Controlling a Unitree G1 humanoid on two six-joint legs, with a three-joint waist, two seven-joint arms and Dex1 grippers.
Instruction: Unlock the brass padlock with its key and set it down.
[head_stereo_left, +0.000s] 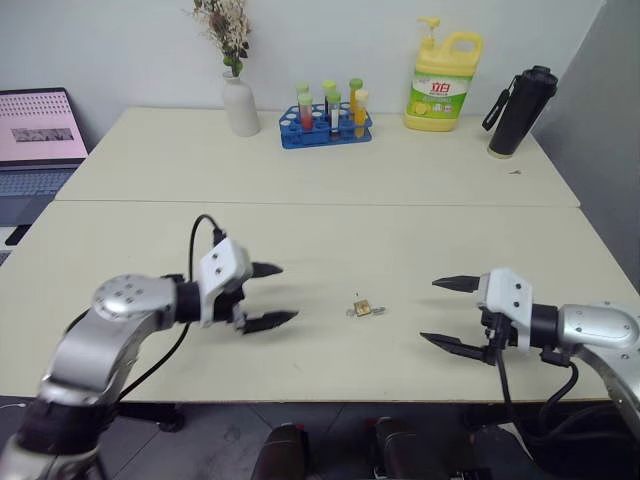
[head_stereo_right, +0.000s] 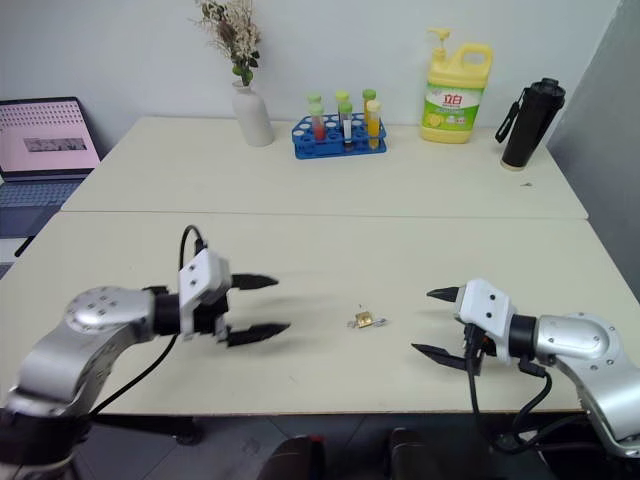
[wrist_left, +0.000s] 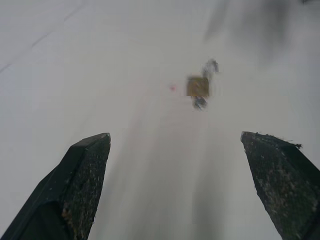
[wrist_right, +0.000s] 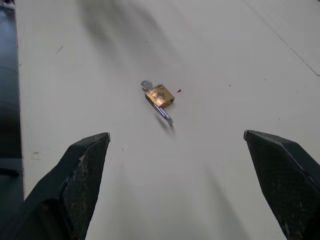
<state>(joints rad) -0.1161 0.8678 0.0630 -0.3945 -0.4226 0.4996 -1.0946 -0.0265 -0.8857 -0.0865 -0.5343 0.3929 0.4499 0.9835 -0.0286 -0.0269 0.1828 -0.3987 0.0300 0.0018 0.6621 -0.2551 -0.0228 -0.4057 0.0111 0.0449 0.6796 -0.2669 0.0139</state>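
Observation:
The brass padlock (head_stereo_left: 363, 307) lies on the near table (head_stereo_left: 320, 240), between my two grippers and touched by neither. In the right wrist view the padlock (wrist_right: 160, 94) shows its silver shackle swung out to one side and the key (wrist_right: 146, 85) sticking out of the other side of the body. My left gripper (head_stereo_left: 274, 295) hangs open a short way left of the lock, fingers pointing toward it. My right gripper (head_stereo_left: 448, 312) is open too, a little right of the lock. The left wrist view shows the padlock (wrist_left: 198, 86) blurred, ahead of the open fingers.
On the far table stand a white vase with dried flowers (head_stereo_left: 238, 100), a blue rack of test tubes (head_stereo_left: 327, 122), a yellow detergent bottle (head_stereo_left: 444, 82) and a black flask (head_stereo_left: 522, 112). A laptop (head_stereo_left: 38, 140) sits off to the far left.

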